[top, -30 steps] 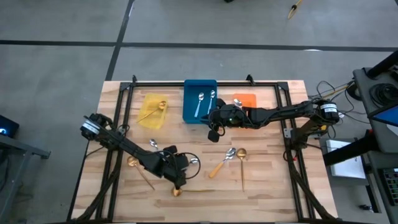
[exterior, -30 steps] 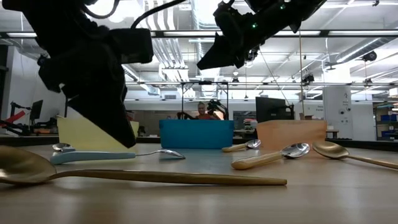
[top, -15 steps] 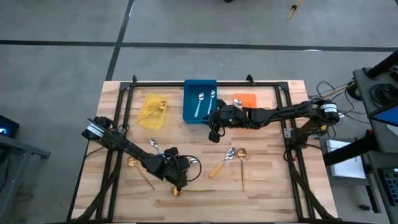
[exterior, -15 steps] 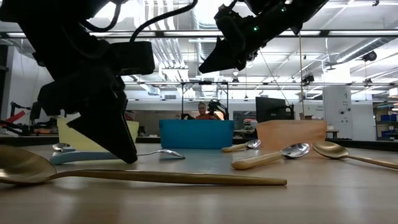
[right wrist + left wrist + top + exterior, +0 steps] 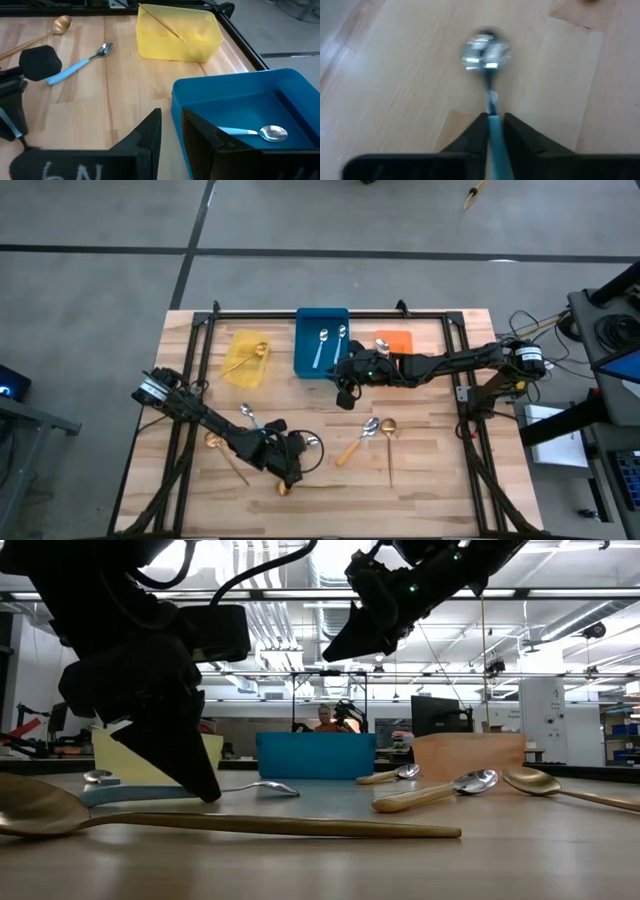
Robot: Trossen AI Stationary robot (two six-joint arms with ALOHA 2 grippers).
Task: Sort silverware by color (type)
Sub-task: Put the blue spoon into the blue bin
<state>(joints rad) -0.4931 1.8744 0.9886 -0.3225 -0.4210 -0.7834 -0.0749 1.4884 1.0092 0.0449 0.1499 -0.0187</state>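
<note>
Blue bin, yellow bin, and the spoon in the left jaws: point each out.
blue bin (image 5: pixel 306 352), high view, bare floor.
yellow bin (image 5: pixel 197 36), right wrist view, front wall.
blue-handled spoon (image 5: pixel 486 51), left wrist view, silver bowl.

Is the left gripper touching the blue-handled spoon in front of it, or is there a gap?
Touching. In the left wrist view, the left gripper has both fingers pressed against the blue-handled spoon, whose handle runs between them.

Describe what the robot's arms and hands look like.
Both arms are dark, jointed and slim. The left arm has a pale ring near its base and black cable looping beside its hand. The right arm has a similar pale ring and small green lights near its hand. Each hand ends in two dark, wedge-shaped fingers; the right wrist view shows white markings on the hand's body.
</note>
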